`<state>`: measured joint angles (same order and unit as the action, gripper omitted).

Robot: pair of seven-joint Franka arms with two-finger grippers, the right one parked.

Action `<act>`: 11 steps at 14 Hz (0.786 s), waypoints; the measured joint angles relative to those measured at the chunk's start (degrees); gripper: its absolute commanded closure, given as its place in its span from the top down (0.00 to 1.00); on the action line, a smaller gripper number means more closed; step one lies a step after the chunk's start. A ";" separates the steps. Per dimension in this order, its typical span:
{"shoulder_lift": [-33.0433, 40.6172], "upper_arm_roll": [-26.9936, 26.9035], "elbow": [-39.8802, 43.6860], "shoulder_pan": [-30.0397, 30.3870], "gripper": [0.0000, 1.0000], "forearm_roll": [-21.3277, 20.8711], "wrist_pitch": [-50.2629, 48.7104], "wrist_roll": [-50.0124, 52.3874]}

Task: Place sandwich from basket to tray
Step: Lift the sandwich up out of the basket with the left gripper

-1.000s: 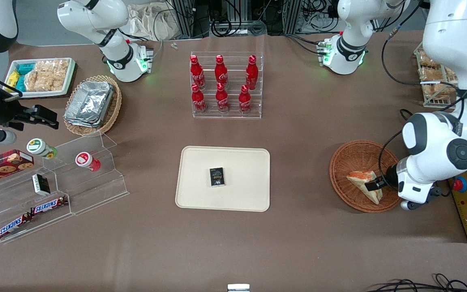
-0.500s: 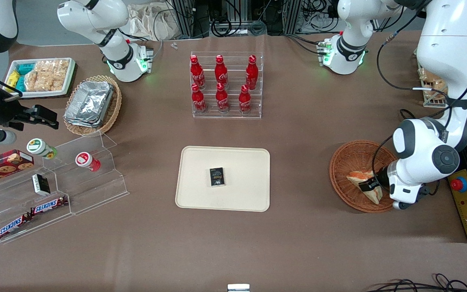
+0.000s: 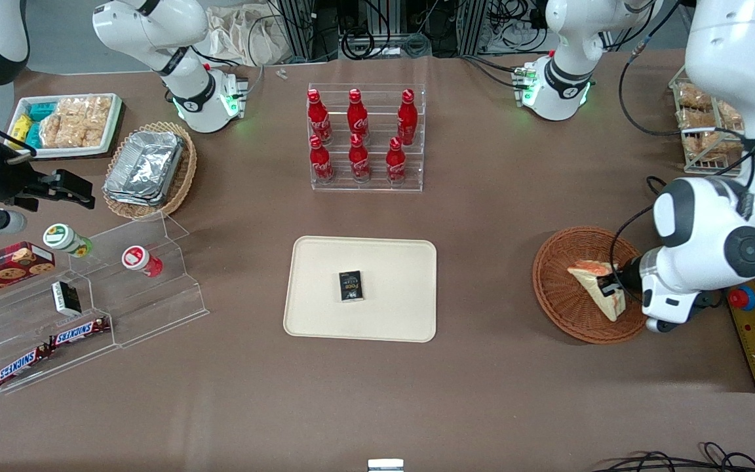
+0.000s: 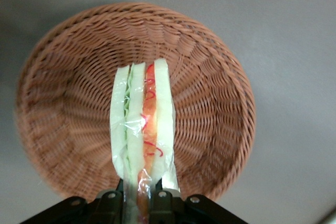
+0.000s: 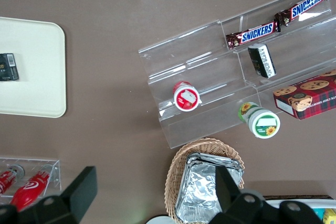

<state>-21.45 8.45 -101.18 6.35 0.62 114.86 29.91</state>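
Gripping the sandwich (image 3: 597,288) by one end, the gripper (image 3: 609,287) hangs over the reddish-brown basket (image 3: 561,288) at the working arm's end of the table, its fingers (image 4: 113,203) closed narrow on the wedge. From the front the bread shows tilted, orange-red filling on its upper edge, above the basket's weave; whether any corner touches the wicker I cannot tell. The wrist camera shows what the front cannot: the sandwich edge-on, wrapped in clear film, with pale bread layers, green leaf and red-orange strips between them, and the basket's round bowl beneath with nothing else in it.

The cream tray (image 3: 390,262) lies at mid-table, well apart from the basket, carrying a small black box (image 3: 350,286) with pale lettering too small to read. Farther from the front camera stands a clear rack of six red Coca-Cola bottles (image 3: 356,134). Toward the parked arm's end, clear stepped shelves (image 3: 154,288) hold two bars reading SNICKERS (image 5: 275,19), plain in the right wrist view, plus a dark small pack (image 5: 262,60), a red-lidded cup (image 5: 186,96) and a green cup with a sunflower label (image 5: 260,120). Beside them sits a red cookie box (image 5: 310,93). A tan basket of foil containers (image 3: 148,167) and a white tray of snack packs (image 3: 69,121) lie farther back from the front camera.
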 measured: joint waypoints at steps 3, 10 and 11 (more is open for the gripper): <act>2.91 0.16 8.02 -0.04 0.13 0.04 -14.48 -0.06; 3.26 6.12 21.36 -0.53 0.15 0.05 -26.65 -0.38; 3.10 8.17 21.38 -0.64 0.15 0.05 -26.58 -0.59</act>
<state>-18.35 16.62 -79.81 5.72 0.67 88.28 29.32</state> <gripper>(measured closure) 0.846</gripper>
